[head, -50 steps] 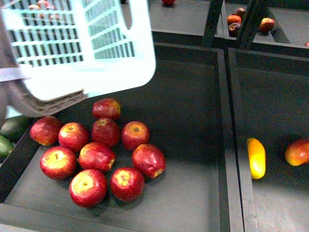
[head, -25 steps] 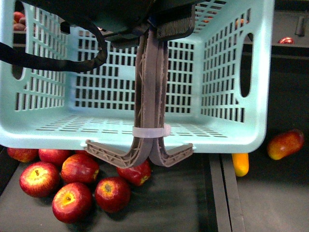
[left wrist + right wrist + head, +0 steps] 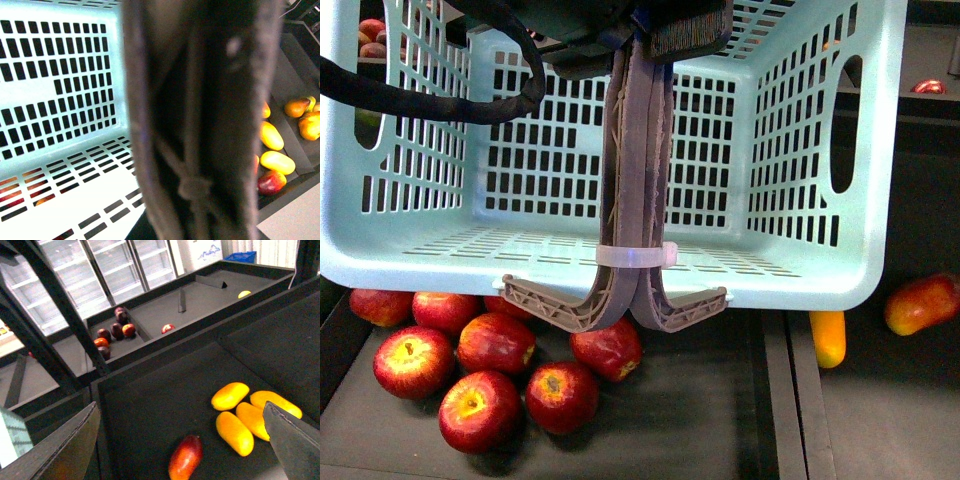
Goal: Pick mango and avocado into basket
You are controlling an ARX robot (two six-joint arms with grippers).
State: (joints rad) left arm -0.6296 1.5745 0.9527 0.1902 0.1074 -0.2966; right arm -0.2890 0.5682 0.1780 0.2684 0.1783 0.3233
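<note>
The light aqua basket (image 3: 800, 150) hangs in front of me and fills most of the front view. Its slotted floor (image 3: 60, 165) shows nothing on it. My left gripper (image 3: 655, 35) is shut on the brown-grey swing handle (image 3: 635, 180), which blocks the middle of the left wrist view. A red-to-orange mango (image 3: 920, 303) lies in the right bin, past the basket's corner. My right gripper (image 3: 180, 410) is open above that bin, and the mango (image 3: 185, 457) lies on the floor between its two fingers. The avocado is hidden.
Several red apples (image 3: 495, 345) sit in the dark bin under the basket. Yellow oval fruits (image 3: 235, 432) lie beside the mango, and one (image 3: 828, 338) shows by the bin divider (image 3: 775, 390). A rear shelf holds dark and red fruit (image 3: 117, 330).
The basket has swung from the upper left into the middle of the front view and now covers most of it. Over the last half second it shifted slightly right and nearer.
</note>
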